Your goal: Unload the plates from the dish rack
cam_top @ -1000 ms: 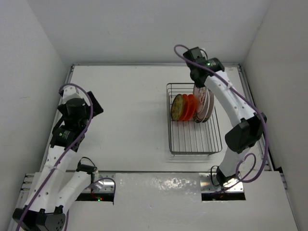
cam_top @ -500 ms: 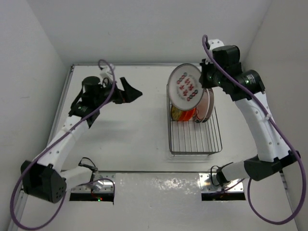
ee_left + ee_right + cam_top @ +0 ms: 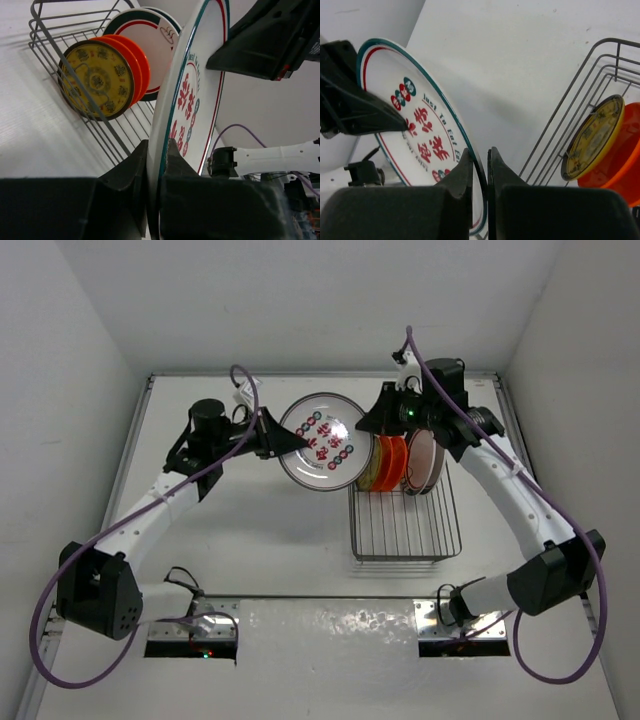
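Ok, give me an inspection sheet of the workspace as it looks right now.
Surface: white table, dish rack standing right of centre.
Job's things: white plate with red markings held in the air at the rack's left edge; yellow-centred plate, orange-red plate and green-and-red-rimmed plate upright in the rack.
Clutter: nothing seen.
Grippers: left gripper and right gripper both clamp the held plate's rim, on opposite sides.
Cables: purple cables along both arms.
Surroundings: white walls on three sides.

The top view looks down over the whole white table (image 3: 250, 530). Both wrist views, close up, face opposite rims of the round white red-lettered plate (image 3: 192, 100).
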Controlling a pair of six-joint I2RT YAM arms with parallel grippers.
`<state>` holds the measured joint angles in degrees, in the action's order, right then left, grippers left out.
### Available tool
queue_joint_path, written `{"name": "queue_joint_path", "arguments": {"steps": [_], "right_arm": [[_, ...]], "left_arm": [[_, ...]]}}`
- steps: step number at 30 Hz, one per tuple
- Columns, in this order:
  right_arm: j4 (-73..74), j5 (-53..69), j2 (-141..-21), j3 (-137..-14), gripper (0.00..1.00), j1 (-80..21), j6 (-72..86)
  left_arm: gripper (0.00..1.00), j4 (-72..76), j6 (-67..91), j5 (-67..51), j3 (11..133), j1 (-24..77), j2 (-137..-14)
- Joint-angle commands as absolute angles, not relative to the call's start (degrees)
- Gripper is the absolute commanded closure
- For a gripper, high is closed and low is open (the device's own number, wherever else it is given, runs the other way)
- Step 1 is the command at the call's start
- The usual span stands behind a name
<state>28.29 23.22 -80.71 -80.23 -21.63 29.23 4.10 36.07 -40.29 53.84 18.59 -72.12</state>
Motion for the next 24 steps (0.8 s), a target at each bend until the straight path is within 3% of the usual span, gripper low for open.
{"name": "queue_joint_path", "arguments": {"steps": [1, 2, 3, 9, 12, 16, 22, 24], "right_arm": [[18.18, 30.15, -79.89, -80.25, 0.86, -23.56, 35.07], [19.15, 29.19, -80.07, -80.16, 0.63, -23.55, 34.55], [20.99, 24.83, -80.16, -80.59, 0.02, -23.29, 32.89], [45.86, -16.54, -81.12, -89.55, 0.01, -22.59, 24.01], [51.32, -22.83, -81.39, -91.67, 0.01, -22.59, 19.96], [55.01, -31.97, -82.7, -92.81, 0.04, -22.5, 15.74], [56.17, -38.41, -88.67, -91.5, 0.37, -21.36, 11.34], [55.72, -39.02, -90.17, -91.32, 0.41, -21.27, 10.37]], "left_arm": [[1.0, 4.23, 33.92, -35.44, 54.57, 19.6, -73.04], [1.0, 2.91, 34.19, -32.72, 54.84, 19.51, -73.04], [1.0, 1.16, 35.32, -26.08, 55.28, 18.9, -72.95], [1.0, -3.53, 44.12, -13.2, 52.65, 6.52, -77.76], [1.0, -1.33, 43.51, -12.83, 54.92, 2.47, -84.17], [1.0, 0.88, 42.8, -17.57, 65.35, 0.27, -103.12], [1.0, -4.3, 40.96, -20.57, 78.48, 0.0, -119.77], [0.89, -5.7, 41.75, -19.17, 79.36, 0.0, -120.67]]}}
